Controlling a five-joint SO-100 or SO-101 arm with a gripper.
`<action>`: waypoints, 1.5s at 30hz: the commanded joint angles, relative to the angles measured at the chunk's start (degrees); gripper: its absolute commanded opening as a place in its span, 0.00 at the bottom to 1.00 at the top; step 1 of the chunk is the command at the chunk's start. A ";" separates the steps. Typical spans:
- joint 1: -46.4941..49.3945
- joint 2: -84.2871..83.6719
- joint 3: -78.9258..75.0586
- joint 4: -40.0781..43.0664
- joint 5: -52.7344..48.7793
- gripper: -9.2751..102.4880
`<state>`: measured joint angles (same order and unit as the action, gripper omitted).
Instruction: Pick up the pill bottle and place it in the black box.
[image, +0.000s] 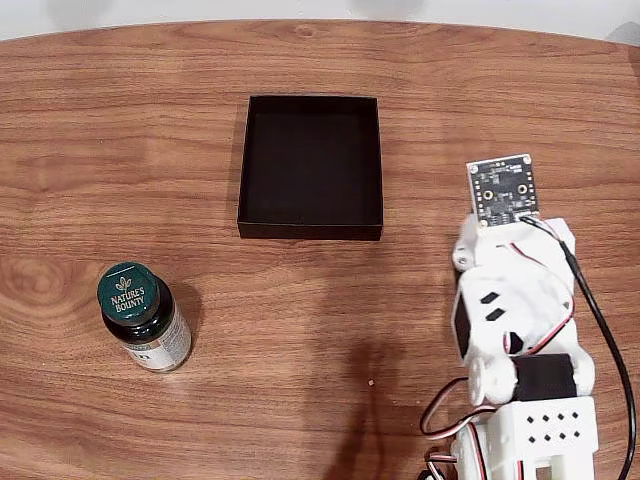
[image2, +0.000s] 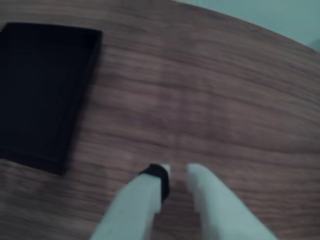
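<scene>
While the pill bottle (image: 145, 317) stands upright on the table (image: 300, 400) at the left of the fixed view, well apart from me, the black box (image: 311, 166) sits empty in the middle to receive it. At the right my gripper (image2: 176, 172) holds nothing; in the blurred wrist view its fingers look only narrowly parted, above bare wood.

The surface (image: 120, 150) is brown wood with darker wavy grain. The box (image: 311, 165) is matte black all over. The bottle (image: 146, 317) is dark green, its cap lettered "Nature's Bounty" in white above a pale label. The arm (image: 520, 330) is white, with black parts and red, black and white wires. In the wrist view the gripper (image2: 177, 172) is white, its left finger (image2: 155, 176) banded black.
</scene>
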<state>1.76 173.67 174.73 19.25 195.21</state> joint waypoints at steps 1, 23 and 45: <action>-6.06 -0.26 -1.14 -3.08 -0.53 0.08; -34.72 -4.04 -1.14 -3.25 -2.64 0.08; -43.15 9.76 -1.14 31.55 2.64 0.08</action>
<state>-38.14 182.46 174.81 49.48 198.11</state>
